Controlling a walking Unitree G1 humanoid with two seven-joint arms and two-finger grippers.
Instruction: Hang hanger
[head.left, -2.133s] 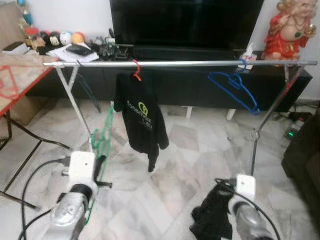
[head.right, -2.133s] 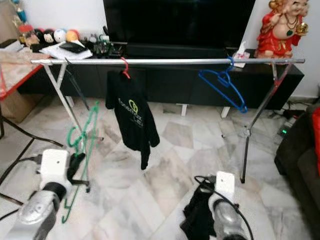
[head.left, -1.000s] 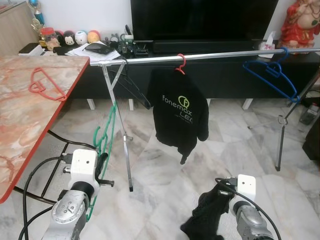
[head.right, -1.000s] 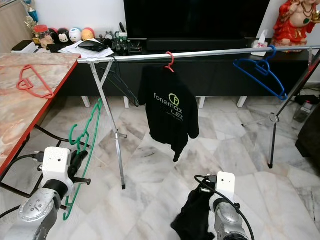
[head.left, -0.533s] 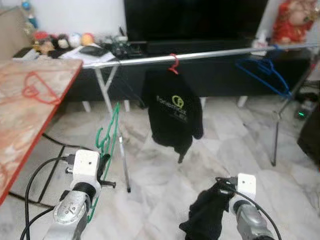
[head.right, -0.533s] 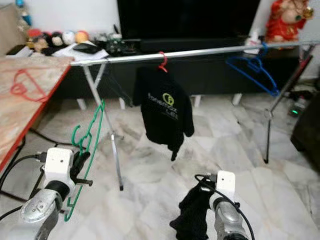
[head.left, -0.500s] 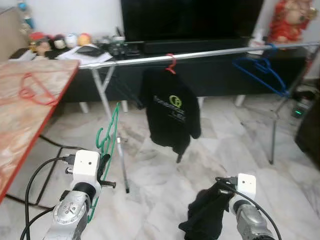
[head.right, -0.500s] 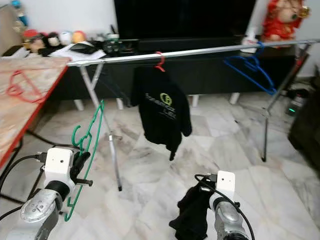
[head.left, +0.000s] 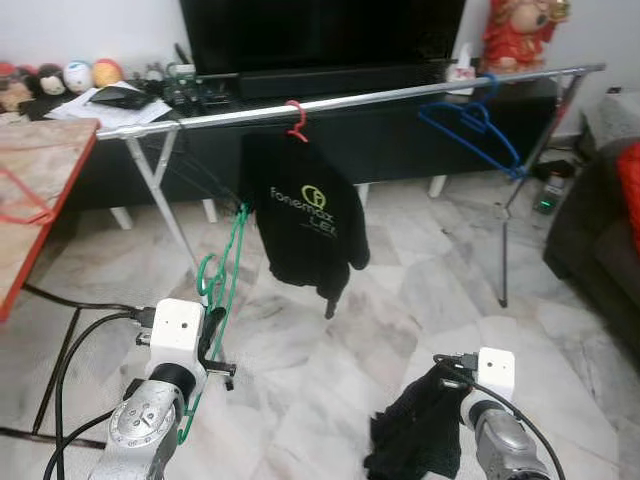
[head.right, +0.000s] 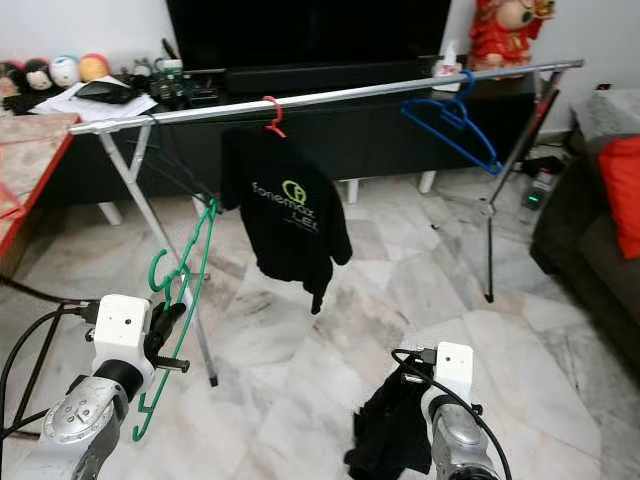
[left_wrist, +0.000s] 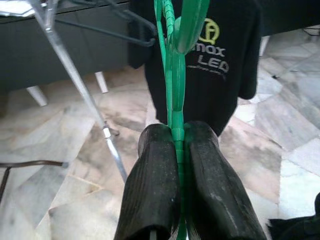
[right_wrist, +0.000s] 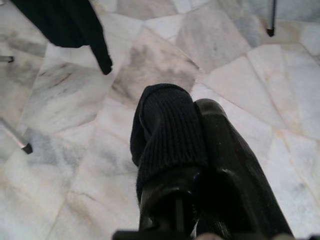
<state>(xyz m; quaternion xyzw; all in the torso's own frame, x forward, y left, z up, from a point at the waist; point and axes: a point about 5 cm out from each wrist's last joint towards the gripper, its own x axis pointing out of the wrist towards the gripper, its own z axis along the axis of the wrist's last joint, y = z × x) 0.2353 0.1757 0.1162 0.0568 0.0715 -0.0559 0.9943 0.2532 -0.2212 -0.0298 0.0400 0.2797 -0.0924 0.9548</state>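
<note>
Swinging rightward since half a second ago, the head camera now puts more of the rail's right end and a dark sofa in view, while the red-topped table has slid to the left edge; the grippers' loads look unchanged.

The green hanger (head.right: 178, 300) stands nearly upright in front of the robot's left side, its thin plastic bar pinched flat between the two black fingers (left_wrist: 152, 185) of the left gripper (left_wrist: 173, 145), jaws closed narrowly on it. Its hook reaches up toward the silver rail (head.left: 350, 98) but is well below it.

The right gripper (right_wrist: 192, 150) is low at the robot's right, jaws clamped on a bunched black knitted cloth (head.left: 415, 435) that droops toward the marble floor (head.right: 400, 270).

To hang the hanger well, the left arm probably needs to lift until the hook clears the rail, then lower it over a free stretch, likely between the black printed shirt (head.left: 303, 225) on its red hook and the blue hanger (head.left: 475, 125). The plastic is slim and springy, so it may twist in the grip; the smooth round metal tube could let a hook slide.
</note>
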